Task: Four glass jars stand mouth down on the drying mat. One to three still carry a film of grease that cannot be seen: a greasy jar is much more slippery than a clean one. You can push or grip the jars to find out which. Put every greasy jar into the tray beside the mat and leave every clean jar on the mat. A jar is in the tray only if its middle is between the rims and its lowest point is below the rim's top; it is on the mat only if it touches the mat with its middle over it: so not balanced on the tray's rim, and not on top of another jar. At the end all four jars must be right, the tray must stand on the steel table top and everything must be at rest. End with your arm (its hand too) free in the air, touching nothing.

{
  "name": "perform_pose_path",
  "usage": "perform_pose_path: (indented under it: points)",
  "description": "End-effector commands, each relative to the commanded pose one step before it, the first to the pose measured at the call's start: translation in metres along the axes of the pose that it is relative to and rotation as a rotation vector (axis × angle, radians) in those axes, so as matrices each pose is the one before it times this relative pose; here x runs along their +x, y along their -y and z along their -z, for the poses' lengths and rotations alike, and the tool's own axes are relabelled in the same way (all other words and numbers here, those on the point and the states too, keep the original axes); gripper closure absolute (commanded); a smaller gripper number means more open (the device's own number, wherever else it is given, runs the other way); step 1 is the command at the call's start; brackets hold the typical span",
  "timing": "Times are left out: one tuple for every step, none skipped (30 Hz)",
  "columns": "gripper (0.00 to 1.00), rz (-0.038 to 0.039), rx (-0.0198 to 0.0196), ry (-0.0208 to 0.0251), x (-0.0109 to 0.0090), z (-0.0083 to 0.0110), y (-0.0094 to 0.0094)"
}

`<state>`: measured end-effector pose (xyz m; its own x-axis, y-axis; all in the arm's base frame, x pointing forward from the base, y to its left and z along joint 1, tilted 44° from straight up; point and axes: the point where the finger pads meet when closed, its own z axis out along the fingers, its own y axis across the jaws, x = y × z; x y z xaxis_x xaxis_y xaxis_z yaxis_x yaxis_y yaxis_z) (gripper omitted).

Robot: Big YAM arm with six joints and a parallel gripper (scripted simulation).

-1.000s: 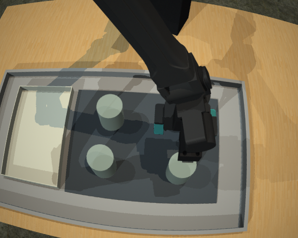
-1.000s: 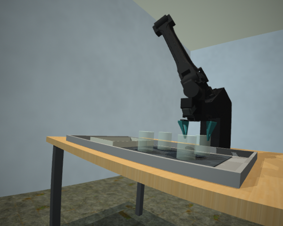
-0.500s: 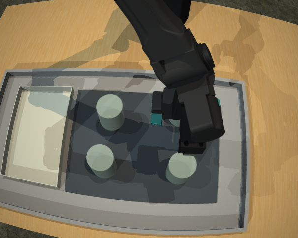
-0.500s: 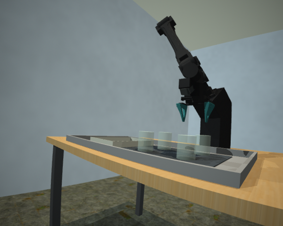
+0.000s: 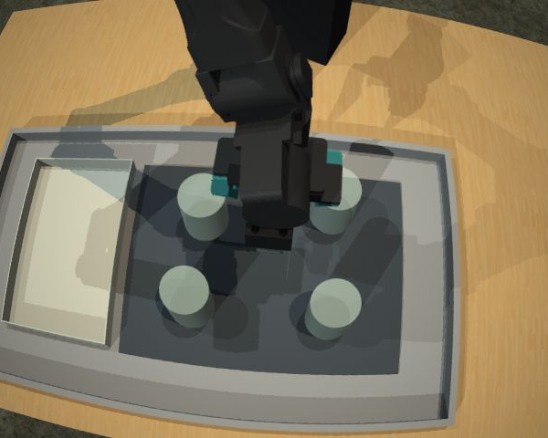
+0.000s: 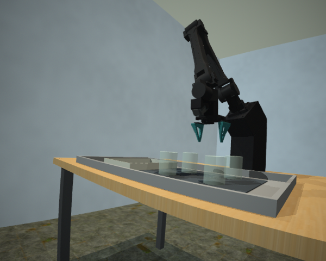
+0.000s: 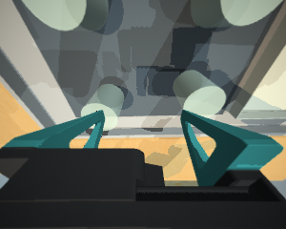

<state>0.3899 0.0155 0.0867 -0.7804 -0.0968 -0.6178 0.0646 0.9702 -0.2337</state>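
My gripper (image 6: 210,141) (image 7: 142,114) is open and empty, high above the back part of the dark mat (image 5: 265,360) (image 6: 249,187). It hangs between the two back jars in the top view, with the arm partly over their tops. Four pale glass jars stand mouth down on the mat: back left (image 5: 201,203) (image 6: 189,162) (image 7: 204,97), back right (image 5: 331,219) (image 6: 236,168) (image 7: 102,112), front left (image 5: 184,289) (image 6: 168,162) and front right (image 5: 334,304) (image 6: 213,171). The cream tray (image 5: 67,235) (image 6: 117,163) is empty. No grease is visible.
The tray stands left of the mat on the grey steel top (image 5: 425,283), which has a raised rim (image 5: 455,292) (image 6: 213,189) all round. The wooden table (image 5: 510,212) surrounds it. The black arm base stands behind the back edge.
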Motion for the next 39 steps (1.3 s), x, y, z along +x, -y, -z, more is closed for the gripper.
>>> perform_pose_path:
  points:
    - [0.00, 0.03166, 0.00879, 0.03737, -0.00492, 0.00633, 0.03295]
    - [0.00, 0.00000, 0.00000, 0.00000, 0.00213, 0.00000, 0.00795]
    - [0.00, 0.00000, 0.00000, 0.00000, 0.00213, 0.00000, 0.00795]
    - [0.00, 0.00000, 0.00000, 0.00000, 0.00000, 0.00000, 0.00000]
    - [0.00, 0.00000, 0.00000, 0.00000, 0.00000, 0.00000, 0.00000]
    - [0.00, 0.00000, 0.00000, 0.00000, 0.00213, 0.00000, 0.00795]
    - [0.00, 0.00000, 0.00000, 0.00000, 0.00213, 0.00000, 0.00795]
    - [0.00, 0.00000, 0.00000, 0.00000, 0.00213, 0.00000, 0.00795]
    - [0.00, 0.00000, 0.00000, 0.00000, 0.00213, 0.00000, 0.00795]
    - [0.00, 0.00000, 0.00000, 0.00000, 0.00213, 0.00000, 0.00795]
    - [0.00, 0.00000, 0.00000, 0.00000, 0.00213, 0.00000, 0.00795]
    - [0.00, 0.00000, 0.00000, 0.00000, 0.00213, 0.00000, 0.00795]
    - [0.00, 0.00000, 0.00000, 0.00000, 0.00000, 0.00000, 0.00000]
    - [0.00, 0.00000, 0.00000, 0.00000, 0.00000, 0.00000, 0.00000]
    - [0.00, 0.00000, 0.00000, 0.00000, 0.00000, -0.00620, 0.00000]
    - [0.00, 0.00000, 0.00000, 0.00000, 0.00000, -0.00620, 0.00000]
    - [0.00, 0.00000, 0.00000, 0.00000, 0.00000, -0.00620, 0.00000]
    - [0.00, 0.00000, 0.00000, 0.00000, 0.00000, -0.00620, 0.00000]
    - [0.00, 0.00000, 0.00000, 0.00000, 0.00000, -0.00620, 0.00000]
    - [0.00, 0.00000, 0.00000, 0.00000, 0.00000, -0.00620, 0.00000]
    - [0.00, 0.00000, 0.00000, 0.00000, 0.00000, 0.00000, 0.00000]
    - [0.00, 0.00000, 0.00000, 0.00000, 0.00000, 0.00000, 0.00000]
    - [0.00, 0.00000, 0.00000, 0.00000, 0.00000, -0.00620, 0.00000]
    - [0.00, 0.00000, 0.00000, 0.00000, 0.00000, 0.00000, 0.00000]
    - [0.00, 0.00000, 0.00000, 0.00000, 0.00000, 0.00000, 0.00000]
    - [0.00, 0.00000, 0.00000, 0.00000, 0.00000, 0.00000, 0.00000]
    - [0.00, 0.00000, 0.00000, 0.00000, 0.00000, 0.00000, 0.00000]
    - [0.00, 0.00000, 0.00000, 0.00000, 0.00000, 0.00000, 0.00000]
    - [0.00, 0.00000, 0.00000, 0.00000, 0.00000, 0.00000, 0.00000]
    - [0.00, 0.00000, 0.00000, 0.00000, -0.00087, 0.00204, 0.00223]
    - [0.00, 0.00000, 0.00000, 0.00000, 0.00000, 0.00000, 0.00000]
    - [0.00, 0.00000, 0.00000, 0.00000, 0.00000, 0.00000, 0.00000]
    - [0.00, 0.00000, 0.00000, 0.00000, 0.00000, 0.00000, 0.00000]
    - [0.00, 0.00000, 0.00000, 0.00000, 0.00000, 0.00000, 0.00000]
    - [0.00, 0.00000, 0.00000, 0.00000, 0.00000, 0.00000, 0.00000]
    - [0.00, 0.00000, 0.00000, 0.00000, 0.00000, 0.00000, 0.00000]
    - [0.00, 0.00000, 0.00000, 0.00000, 0.00000, 0.00000, 0.00000]
    - [0.00, 0.00000, 0.00000, 0.00000, 0.00000, 0.00000, 0.00000]
    - [0.00, 0.00000, 0.00000, 0.00000, 0.00000, 0.00000, 0.00000]
